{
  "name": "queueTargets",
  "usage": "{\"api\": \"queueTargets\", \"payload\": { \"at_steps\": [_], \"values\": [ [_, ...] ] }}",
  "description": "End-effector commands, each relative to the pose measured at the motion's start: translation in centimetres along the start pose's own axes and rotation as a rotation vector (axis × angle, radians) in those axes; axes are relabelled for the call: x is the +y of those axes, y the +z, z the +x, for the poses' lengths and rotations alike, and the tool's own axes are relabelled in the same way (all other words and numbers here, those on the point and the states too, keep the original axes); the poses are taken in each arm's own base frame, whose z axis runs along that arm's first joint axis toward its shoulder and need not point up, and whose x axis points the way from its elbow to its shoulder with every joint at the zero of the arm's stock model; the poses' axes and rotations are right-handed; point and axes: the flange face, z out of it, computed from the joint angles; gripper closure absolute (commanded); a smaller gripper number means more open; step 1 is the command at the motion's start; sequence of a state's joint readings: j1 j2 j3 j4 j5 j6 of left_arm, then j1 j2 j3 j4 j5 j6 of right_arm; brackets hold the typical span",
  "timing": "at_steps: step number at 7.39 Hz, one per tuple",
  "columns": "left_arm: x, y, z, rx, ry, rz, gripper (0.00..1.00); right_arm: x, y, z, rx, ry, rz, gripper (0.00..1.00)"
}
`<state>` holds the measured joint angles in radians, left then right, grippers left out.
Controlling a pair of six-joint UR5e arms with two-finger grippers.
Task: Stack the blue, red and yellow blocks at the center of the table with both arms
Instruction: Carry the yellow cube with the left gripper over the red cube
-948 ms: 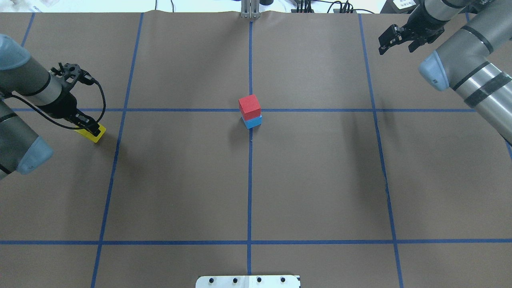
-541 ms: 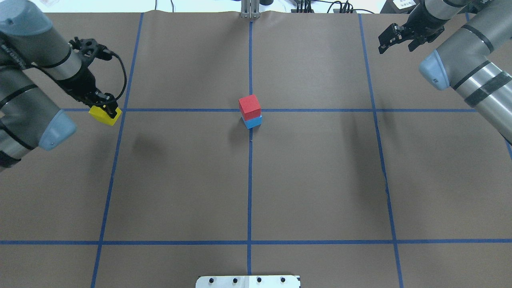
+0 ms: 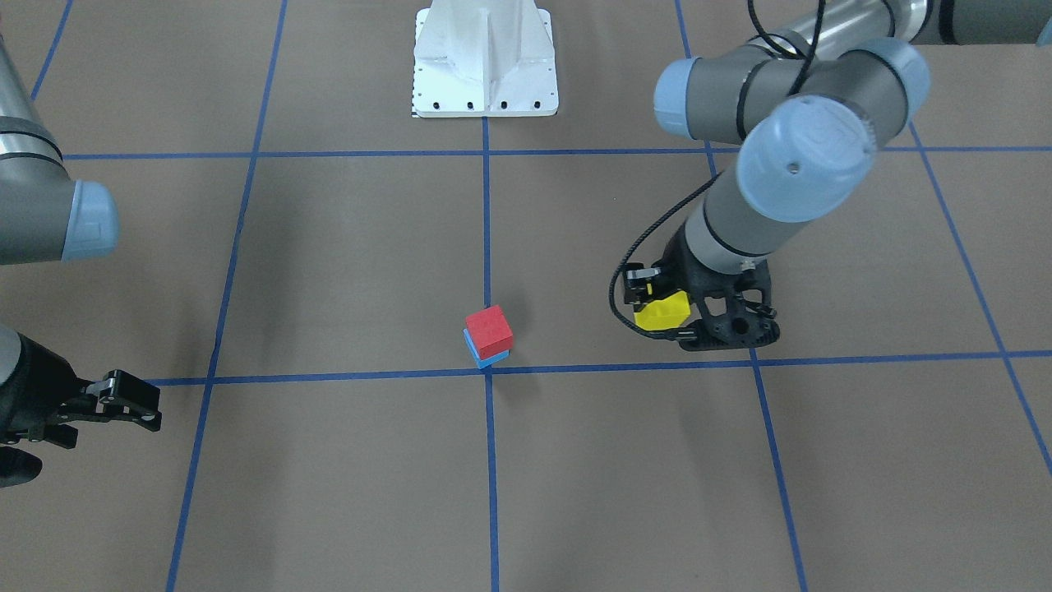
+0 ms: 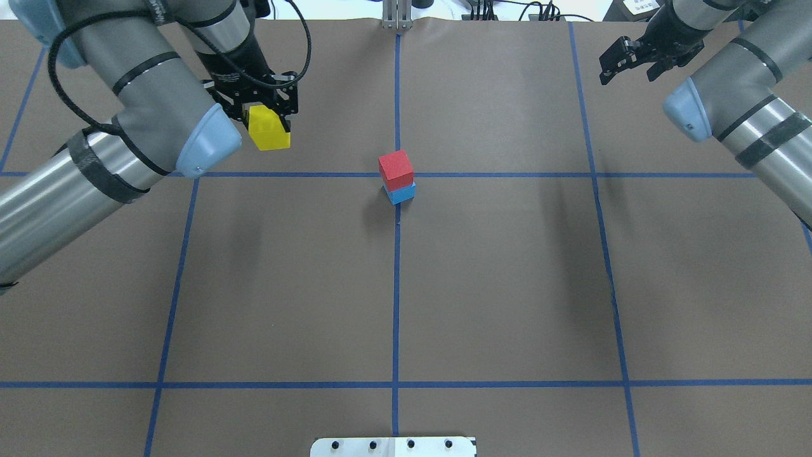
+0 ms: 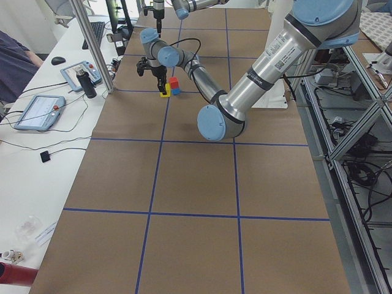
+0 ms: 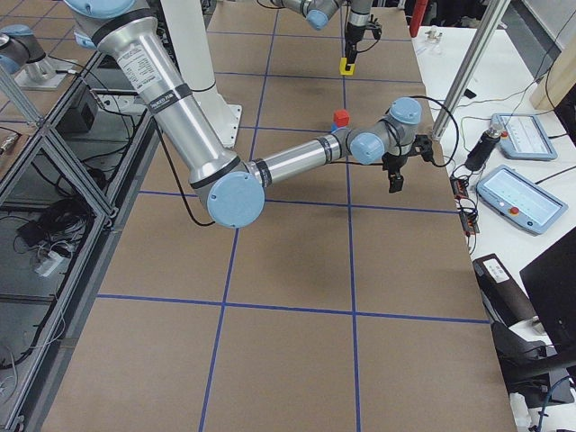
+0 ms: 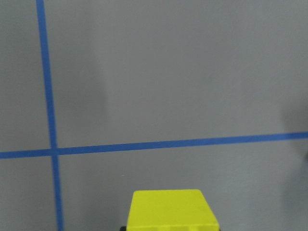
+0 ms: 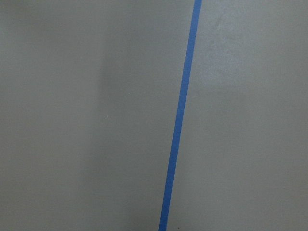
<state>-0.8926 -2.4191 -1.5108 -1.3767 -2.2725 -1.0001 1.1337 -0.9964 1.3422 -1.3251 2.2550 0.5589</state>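
A red block [image 4: 396, 169] sits on a blue block [image 4: 401, 192] at the table's centre; the stack also shows in the front view [image 3: 489, 330]. My left gripper [image 4: 266, 124] is shut on the yellow block [image 4: 269, 129] and holds it in the air, left of the stack and a little beyond it. The yellow block also shows in the front view [image 3: 662, 311] and at the bottom of the left wrist view [image 7: 168, 210]. My right gripper [image 4: 625, 60] is open and empty at the far right, well away from the stack.
The brown table cover carries blue tape grid lines [image 4: 396, 285]. The robot's white base plate [image 3: 485, 57] stands at the near edge. A metal post [image 4: 397, 16] stands at the far edge. Operator pendants and cables lie on a side bench [image 6: 517, 193].
My left arm has carried the yellow block up off the table at the left and moved it right, toward the stack. The right arm has stayed still.
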Motion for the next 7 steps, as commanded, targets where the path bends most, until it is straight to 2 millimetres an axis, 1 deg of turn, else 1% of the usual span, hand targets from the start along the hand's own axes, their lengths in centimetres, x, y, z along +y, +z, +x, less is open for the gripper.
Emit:
{"api": "queueTargets", "payload": {
  "at_steps": [1,2,3,4,5,6,7],
  "values": [
    [1.8,-0.7,8.9,0.021,-0.167,-0.019,1.0,-0.1,-0.1,-0.1,-0.003,-0.006,0.005,0.01],
    [2.5,0.0,12.4,0.0,-0.175,-0.004,1.0,-0.1,-0.1,-0.1,-0.003,-0.006,0.005,0.01],
    [1.4,-0.1,15.8,-0.023,-0.196,-0.01,1.0,-0.1,-0.1,-0.1,-0.003,-0.004,0.005,0.01],
    [2.0,1.1,17.1,-0.033,-0.224,-0.02,1.0,0.0,0.0,0.0,-0.004,-0.005,0.004,0.01],
    [2.2,2.6,17.1,-0.045,-0.22,-0.011,1.0,0.1,0.0,0.0,-0.003,-0.004,0.003,0.01],
    [1.7,4.4,17.0,-0.054,-0.216,-0.004,1.0,0.1,0.0,0.0,-0.003,-0.002,0.003,0.01],
    [1.3,6.1,16.3,-0.057,-0.22,-0.008,1.0,0.1,0.1,0.1,-0.003,-0.001,0.002,0.01]
  ]
}}
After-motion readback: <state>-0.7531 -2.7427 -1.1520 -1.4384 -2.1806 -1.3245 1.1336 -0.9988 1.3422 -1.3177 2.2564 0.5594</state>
